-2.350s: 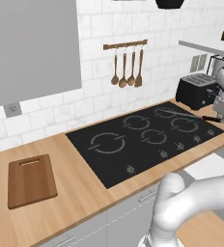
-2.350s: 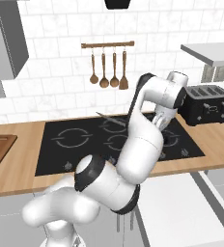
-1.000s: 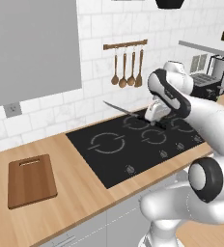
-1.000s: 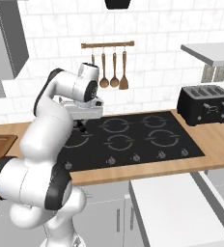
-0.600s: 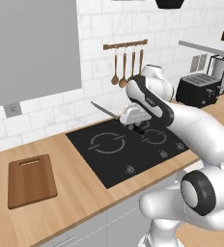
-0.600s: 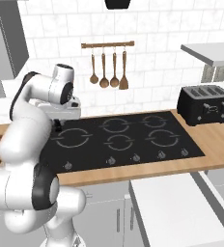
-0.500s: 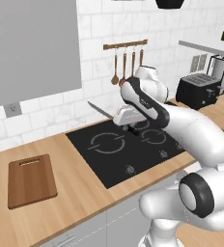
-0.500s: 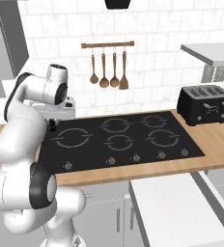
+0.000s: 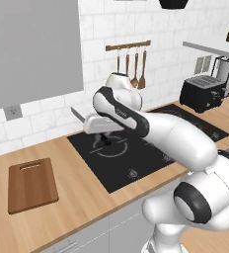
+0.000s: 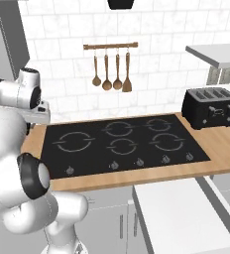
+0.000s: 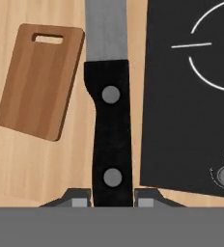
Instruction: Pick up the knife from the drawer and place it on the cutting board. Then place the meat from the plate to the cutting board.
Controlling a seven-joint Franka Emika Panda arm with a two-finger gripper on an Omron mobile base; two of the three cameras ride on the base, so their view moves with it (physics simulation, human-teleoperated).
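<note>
My gripper (image 11: 112, 198) is shut on the knife (image 11: 109, 140) by its black handle, and the grey blade runs up and away from the hand. In the left base view the gripper (image 9: 105, 138) hangs over the cooktop's left end with the knife blade (image 9: 79, 115) sticking out to the left. The brown cutting board (image 9: 31, 184) lies flat on the wooden counter further left, apart from the knife; the hand view shows the board (image 11: 39, 79) left of the blade, slot end away. The open drawer (image 10: 176, 213) shows its white inside at the lower right. The meat is out of view.
A black cooktop (image 10: 122, 141) with knobs along its front fills the counter's middle. A black toaster (image 10: 208, 106) stands at the right. Wooden utensils (image 10: 112, 69) hang on a wall rail. Bare wooden counter (image 9: 62, 148) lies between cooktop and board.
The arm has swung left across the cooktop, carrying the knife from near the toaster to the cooktop's left end. The board has not moved.
</note>
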